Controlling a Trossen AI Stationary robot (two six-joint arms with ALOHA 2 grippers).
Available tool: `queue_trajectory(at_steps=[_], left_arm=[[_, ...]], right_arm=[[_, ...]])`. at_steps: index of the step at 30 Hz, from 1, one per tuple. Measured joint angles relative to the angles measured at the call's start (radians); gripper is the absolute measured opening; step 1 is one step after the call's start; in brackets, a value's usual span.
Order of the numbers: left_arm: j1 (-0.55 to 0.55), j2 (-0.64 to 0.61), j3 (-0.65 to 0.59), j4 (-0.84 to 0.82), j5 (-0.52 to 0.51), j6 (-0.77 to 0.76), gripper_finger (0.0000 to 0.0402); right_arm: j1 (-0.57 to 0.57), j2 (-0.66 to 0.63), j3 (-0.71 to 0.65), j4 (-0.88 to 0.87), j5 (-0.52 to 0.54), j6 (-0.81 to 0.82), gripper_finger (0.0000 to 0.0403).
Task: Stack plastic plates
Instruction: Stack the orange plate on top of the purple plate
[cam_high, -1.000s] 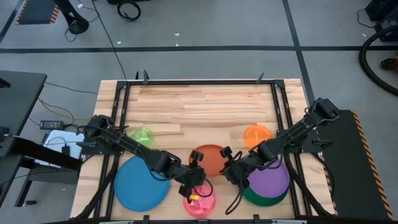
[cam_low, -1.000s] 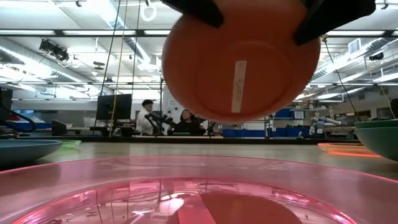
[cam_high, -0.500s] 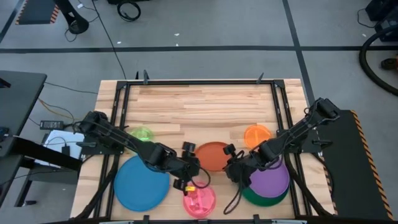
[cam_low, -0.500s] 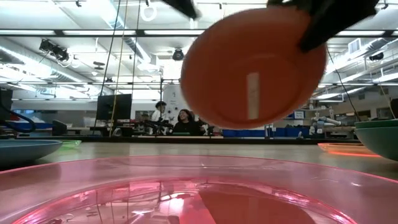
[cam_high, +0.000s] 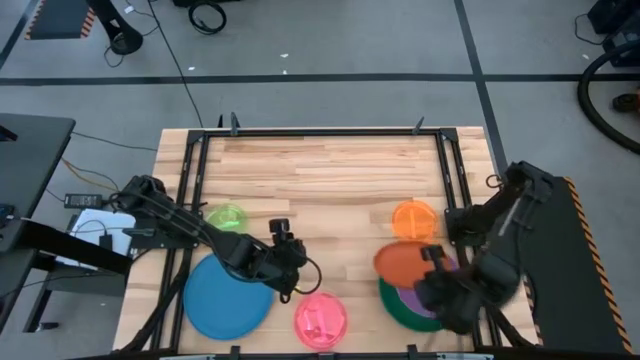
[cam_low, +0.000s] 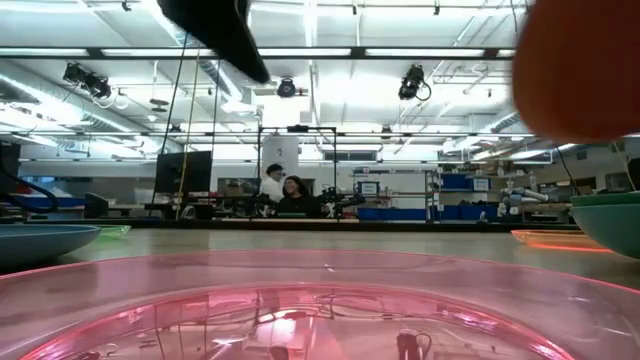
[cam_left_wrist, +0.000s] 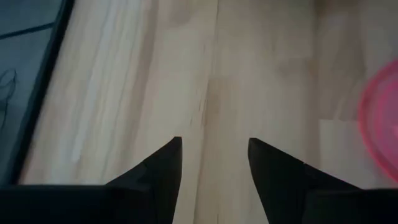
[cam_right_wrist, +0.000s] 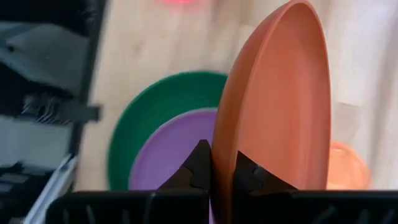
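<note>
The wooden table (cam_high: 330, 170) carries the plates toward its near edge. Largest is the blue plate (cam_high: 225, 296), a glossy round disc lying flat at the near left, beside it the dark green plate (cam_right_wrist: 155, 106) at the near right, only its rim showing because the purple plate (cam_right_wrist: 177, 146) sits nested inside it. The red-orange plate (cam_right_wrist: 273, 118) is a medium, smooth, shallow disc with a raised lip; it is off the table, tilted on edge, and hangs just above the purple and green pair, overlapping their far-left side in the high view. The right gripper (cam_right_wrist: 214, 171) is clenched on its rim, one finger on each face of the plate, so the plate rises straight out from between the fingers. Of the small plates, the orange plate (cam_high: 413, 218) lies flat just beyond the held plate, the pink plate (cam_high: 320, 320) rests at the near middle edge, translucent and glossy, and the lime plate (cam_high: 228, 217) sits beyond the blue one. The left gripper (cam_left_wrist: 213, 158) hovers over bare wood between the blue and pink plates, its fingers parted and holding nothing.
</note>
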Motion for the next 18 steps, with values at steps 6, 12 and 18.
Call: queue_trajectory(at_steps=[6,12,18], left_arm=[[0.029,0.0,-0.13,0.193,0.002,-0.001,0.0188],[0.049,0.0,-0.19,0.298,0.004,0.0,0.0188],[0.063,0.0,-0.198,0.337,0.004,0.003,0.0188]], right_arm=[[0.164,0.008,-0.002,-0.015,0.04,0.166,0.002],[0.265,0.008,-0.061,-0.051,0.067,0.343,0.002],[0.283,0.009,-0.204,0.029,0.035,0.407,0.0022]])
